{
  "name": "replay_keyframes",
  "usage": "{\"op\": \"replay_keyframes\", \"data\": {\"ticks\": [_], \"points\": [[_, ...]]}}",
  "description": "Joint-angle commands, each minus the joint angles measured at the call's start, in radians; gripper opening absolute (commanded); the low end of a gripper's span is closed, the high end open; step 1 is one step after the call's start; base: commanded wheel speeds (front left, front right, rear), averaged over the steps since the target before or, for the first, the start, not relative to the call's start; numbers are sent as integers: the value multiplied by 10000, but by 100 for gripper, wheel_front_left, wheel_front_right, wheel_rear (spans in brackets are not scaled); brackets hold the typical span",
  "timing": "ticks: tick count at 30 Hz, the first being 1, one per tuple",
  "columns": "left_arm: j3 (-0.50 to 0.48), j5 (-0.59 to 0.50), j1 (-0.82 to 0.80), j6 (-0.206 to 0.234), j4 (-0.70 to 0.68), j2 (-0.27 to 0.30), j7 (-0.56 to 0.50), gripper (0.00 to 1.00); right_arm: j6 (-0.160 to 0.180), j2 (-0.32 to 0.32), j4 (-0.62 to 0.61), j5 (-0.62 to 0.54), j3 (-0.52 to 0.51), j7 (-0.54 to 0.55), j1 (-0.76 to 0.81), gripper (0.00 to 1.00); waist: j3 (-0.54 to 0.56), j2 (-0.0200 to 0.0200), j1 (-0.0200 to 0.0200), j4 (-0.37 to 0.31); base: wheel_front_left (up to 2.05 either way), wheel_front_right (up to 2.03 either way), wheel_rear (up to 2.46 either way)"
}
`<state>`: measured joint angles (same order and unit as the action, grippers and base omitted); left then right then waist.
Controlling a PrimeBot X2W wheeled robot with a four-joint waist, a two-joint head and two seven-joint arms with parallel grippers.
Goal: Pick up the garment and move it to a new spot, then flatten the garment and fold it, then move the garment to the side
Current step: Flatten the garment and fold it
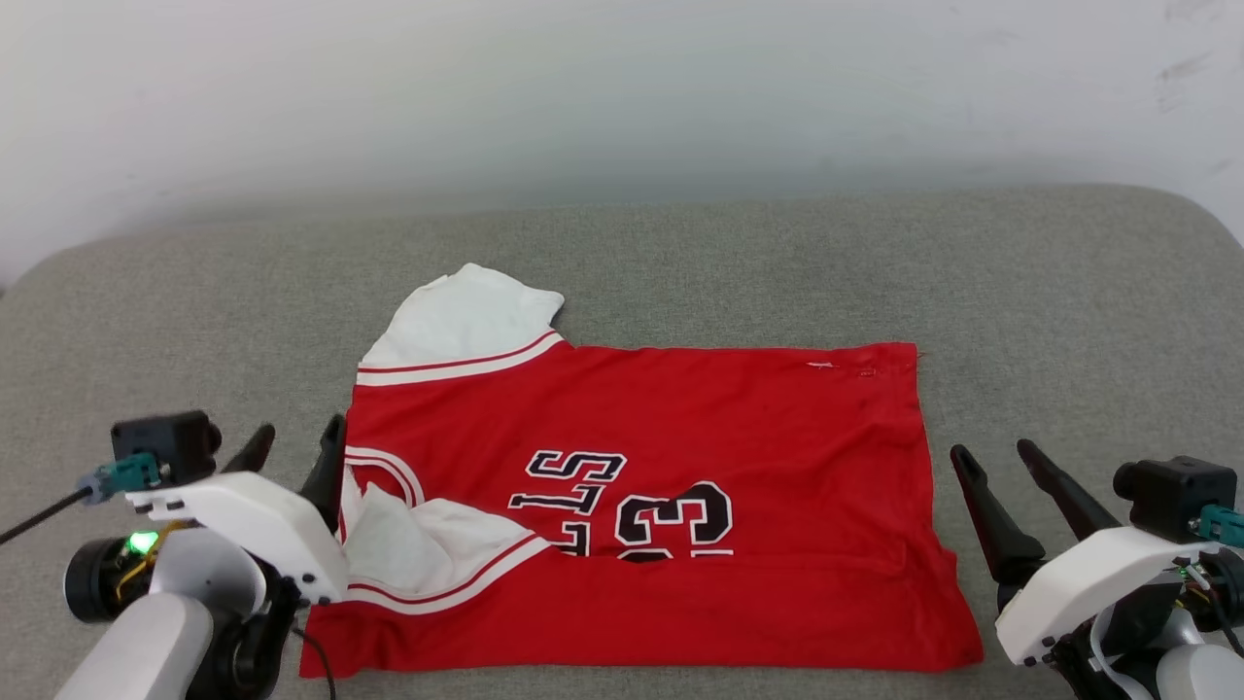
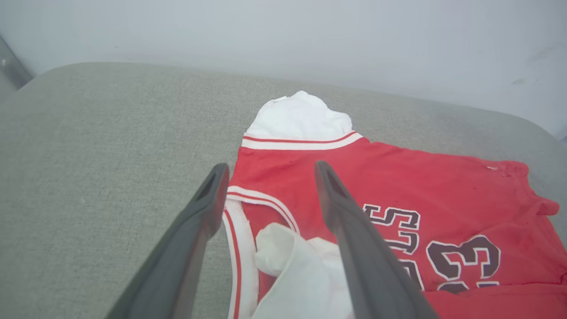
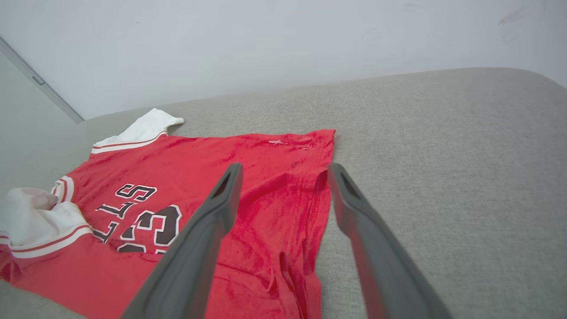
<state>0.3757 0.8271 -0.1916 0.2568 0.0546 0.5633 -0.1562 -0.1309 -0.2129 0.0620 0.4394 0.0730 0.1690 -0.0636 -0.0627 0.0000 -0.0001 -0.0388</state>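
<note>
1. Head view: the red jersey [image 1: 680,437] lies on the grey cushion [image 1: 680,253], with the collar toward the robot's left and the hem toward its right. Its near long edge seems to be folded up over the lower part of the printed number [image 1: 671,520]. The left gripper [image 1: 299,428] stands just beside the collar and the right gripper [image 1: 993,449] just beside the hem. Both are spread wide and hold nothing.
2. Left wrist view: the 2 dark fingers [image 2: 195,221] stand far apart over the collar trim [image 2: 261,201], with no cloth between them. A white sleeve [image 2: 288,266] lies bunched at the collar. I judge it should be laid flat first, or the next fold will have a lump.
3. Right wrist view: the fingers are also wide and empty, one on each side of the hem edge [image 3: 325,150]. The cloth near them is wrinkled. For a clean fold, I think both grippers should pinch the near corners at the same level and carry them together, keeping the cloth tight.
</note>
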Motion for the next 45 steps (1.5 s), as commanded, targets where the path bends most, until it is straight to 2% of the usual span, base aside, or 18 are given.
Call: {"op": "replay_keyframes", "data": {"ticks": [1, 6, 11, 16, 22, 26, 29, 32, 37, 42, 43, 44, 45], "points": [[-68, -215, -416, 72, -77, -91, 281, 100, 4, 268, -91, -457, -283, -229, -187, 100, -127, 0, 1, -67, 0, 0, 0], [-298, -468, -1506, -3, 68, -110, 680, 100, 2, 795, -523, -1220, -787, -579, -477, 100, -865, 0, 1, -364, 0, 0, 0], [-450, -593, -2670, -203, 432, -36, 749, 100, 4, 964, -1025, -1595, -886, -769, -938, 100, -1774, 0, 1, -683, 0, 0, 0], [-304, -635, -4310, -811, 1290, 192, 179, 100, 4, 1026, -1488, -1990, -791, -896, -1572, 100, -2734, 0, 1, -1082, 0, 0, 0], [116, -390, -6292, -1882, 2408, 657, -1552, 100, 4, 988, -1850, -2159, -494, -887, -2156, 100, -3556, 0, 1, -1476, 0, 0, 0], [565, -146, -7405, -2643, 3016, 1085, -3356, 100, 4, 982, -1992, -2096, -369, -930, -2386, 100, -4038, 0, 1, -1719, 0, 0, 0], [767, 122, -8069, -3002, 3317, 1448, -4763, 100, 4, 1032, -2011, -2017, -247, -981, -2506, 100, -4406, 0, 1, -1913, 0, 0, 0], [912, 274, -8448, -3074, 3502, 1779, -5897, 100, 4, 1095, -1955, -1932, -154, -1068, -2570, 100, -4793, 0, 1, -2096, 0, 0, 0], [970, 383, -8647, -2908, 3845, 2119, -6822, 100, 4, 1184, -1758, -1729, 26, -1173, -2690, 100, -5328, 0, 1, -2352, 0, 0, 0], [1184, 723, -8112, -2584, 4551, 2008, -7763, 100, 4, 1156, -1553, -1526, 128, -1211, -2772, 100, -5549, 0, 1, -2494, 0, 0, 0], [1226, 868, -7944, -2483, 4695, 1906, -8020, 81, 4, 1128, -1489, -1457, 115, -1174, -2796, 100, -5558, 0, 1, -2506, 0, 0, 0], [1271, 970, -7805, -2437, 4767, 1817, -8204, 42, 4, 1096, -1442, -1413, 105, -1121, -2812, 100, -5558, 0, 1, -2511, 0, 0, 0], [1304, 1004, -7732, -2428, 4759, 1751, -8219, 8, 4, 1067, -1438, -1374, 82, -1107, -2863, 100, -5562, 0, 1, -2508, 0, 0, 0]]}}
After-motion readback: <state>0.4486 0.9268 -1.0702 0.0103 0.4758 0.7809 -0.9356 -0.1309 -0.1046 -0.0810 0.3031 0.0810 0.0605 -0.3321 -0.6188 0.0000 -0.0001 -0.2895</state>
